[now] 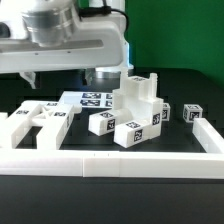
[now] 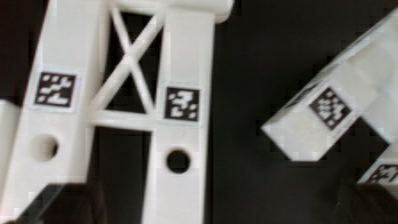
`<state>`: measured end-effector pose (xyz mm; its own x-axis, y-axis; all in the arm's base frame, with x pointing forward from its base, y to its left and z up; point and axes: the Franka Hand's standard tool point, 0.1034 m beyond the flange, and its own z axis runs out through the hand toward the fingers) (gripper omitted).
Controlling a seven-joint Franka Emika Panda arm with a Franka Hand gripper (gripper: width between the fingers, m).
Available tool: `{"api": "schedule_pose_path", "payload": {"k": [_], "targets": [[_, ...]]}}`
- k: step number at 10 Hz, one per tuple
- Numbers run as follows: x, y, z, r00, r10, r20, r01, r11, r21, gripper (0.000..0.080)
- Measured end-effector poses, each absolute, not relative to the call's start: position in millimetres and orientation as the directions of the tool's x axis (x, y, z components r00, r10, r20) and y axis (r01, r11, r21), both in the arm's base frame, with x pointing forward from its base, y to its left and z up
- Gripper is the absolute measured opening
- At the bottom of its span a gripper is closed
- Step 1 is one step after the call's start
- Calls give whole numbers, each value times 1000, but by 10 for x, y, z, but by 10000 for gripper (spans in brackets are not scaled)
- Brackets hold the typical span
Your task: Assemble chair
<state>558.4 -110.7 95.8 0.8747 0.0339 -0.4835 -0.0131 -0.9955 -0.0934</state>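
Note:
The chair's joined body (image 1: pixel 136 104), white blocks with tags, stands mid-table in the exterior view. The loose X-braced part (image 1: pixel 35 120) lies flat at that view's left. It fills the left half of the wrist view (image 2: pixel 125 90), showing two tags and two holes. An arm of the chair's body juts out beside it, and its tagged end shows in the wrist view (image 2: pixel 327 108). My gripper (image 1: pixel 32 78) hangs above the X-braced part without touching it. In the wrist view the gripper (image 2: pixel 214 208) shows only two dark blurred fingers (image 2: pixel 43 206) at the bottom corners, jaws wide apart with nothing held.
The marker board (image 1: pixel 88 98) lies behind the parts. Two small tagged cubes (image 1: pixel 165 113) (image 1: pixel 192 113) lie to the exterior view's right of the chair body. The long low white border rail (image 1: pixel 110 158) runs along the front and up the right side.

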Motion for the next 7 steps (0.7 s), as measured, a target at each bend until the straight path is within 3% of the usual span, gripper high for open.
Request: {"api": "schedule_pose_path", "payload": {"k": [3,7], "targets": [[5689,-1167,974,963,12,-271,-2,-999,-51,649],[5825,-1307,823,997,-74,17,-74,-997,-15,649]]}}
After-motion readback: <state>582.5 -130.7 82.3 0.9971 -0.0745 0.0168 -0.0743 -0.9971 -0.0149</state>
